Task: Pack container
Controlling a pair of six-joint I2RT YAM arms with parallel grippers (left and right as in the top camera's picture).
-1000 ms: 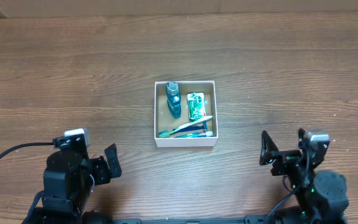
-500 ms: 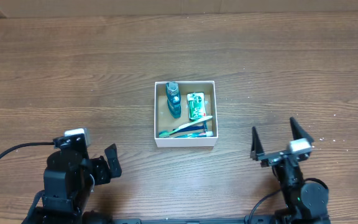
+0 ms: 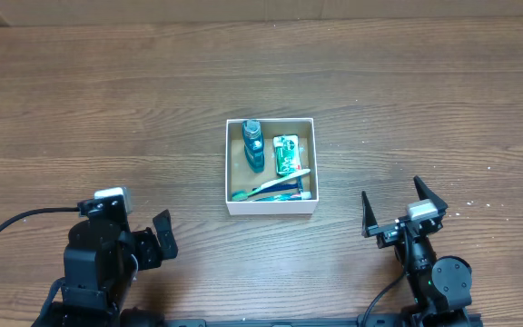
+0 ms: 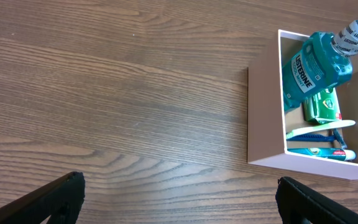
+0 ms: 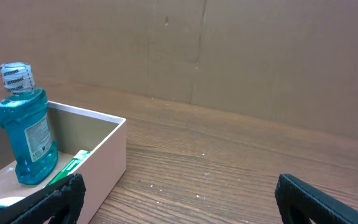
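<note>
Overhead view: one container, a white-walled square box, sits on the wood table just right of frame centre, well apart from both arms.

Contents, counted:
- One blue mouthwash bottle in the upper left part of the box. The right wrist view shows it standing upright.
- One green packet just right of the bottle. Its print is too small to read.
- Along the lower wall, a white-and-blue toothbrush lies over a blue tube-like item. They overlap, so I cannot tell whether that is two pieces or more.

Cut off or hidden:
- Left wrist view has the container at the right edge, with its right side out of frame and the bottle cap in view near that edge.
- Right wrist view shows only one corner of the box at lower left. The bottle is whole, a sliver of the green packet shows, and the rest is hidden behind the wall.
- A plain cardboard backdrop fills the top of that view.

Two arms, two grippers:
- The left gripper has only its dark fingertips poking in at the lower corners of its wrist view, spread wide with bare table between them. From overhead it is at lower left, mostly hidden by the arm body. One black cable runs off the left edge.
- The right gripper, at lower right from overhead, has its fingers splayed wide apart and nothing between them.
</note>
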